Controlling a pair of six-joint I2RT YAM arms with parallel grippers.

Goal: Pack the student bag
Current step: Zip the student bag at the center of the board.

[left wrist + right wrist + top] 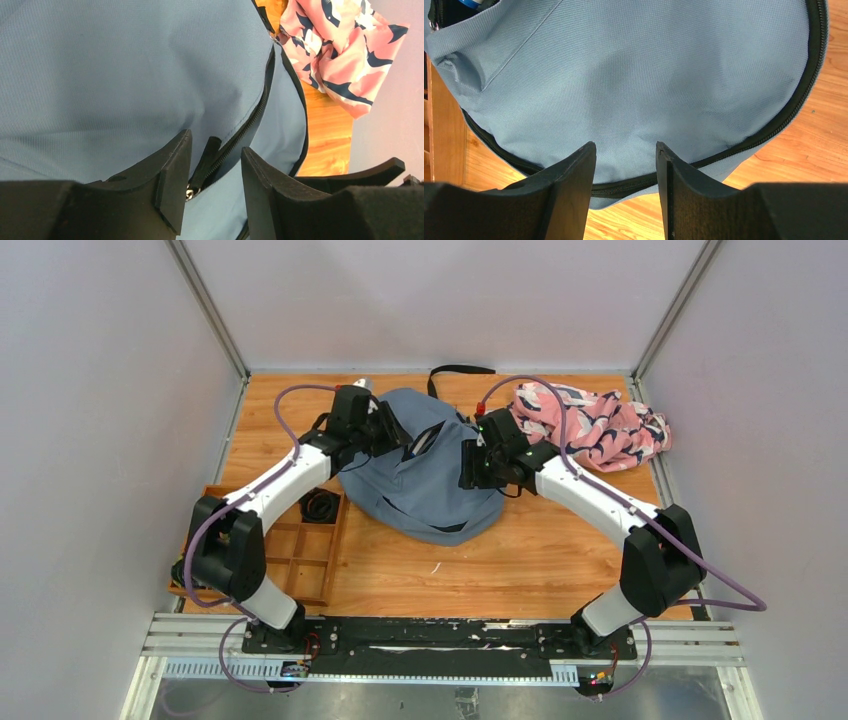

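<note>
Two arms reach in over the wooden table toward the bag, which lies flat near the middle of the table, toward the far side, with a black strap poking out past its far edge. Your left gripper sits at the bag's far-left corner. In its wrist view its fingers are spread, and the black zipper pull lies in the gap, close against the inner face of one finger. You cannot tell whether the pull touches that finger. The zipper runs up and away from the pull along the bag's seam. Your right gripper is at the bag's right side, and its fingers are also spread. The grey-blue fabric and a stretch of the dark zipper seam pass flat across the gap, with bare wood showing just beyond the seam. The pink, white and navy cloth lies bunched in the far-right corner, beside the bag. Left of the bag, a wooden tray with compartments sits by your left arm, with a black coiled item in its far compartment.
</note>
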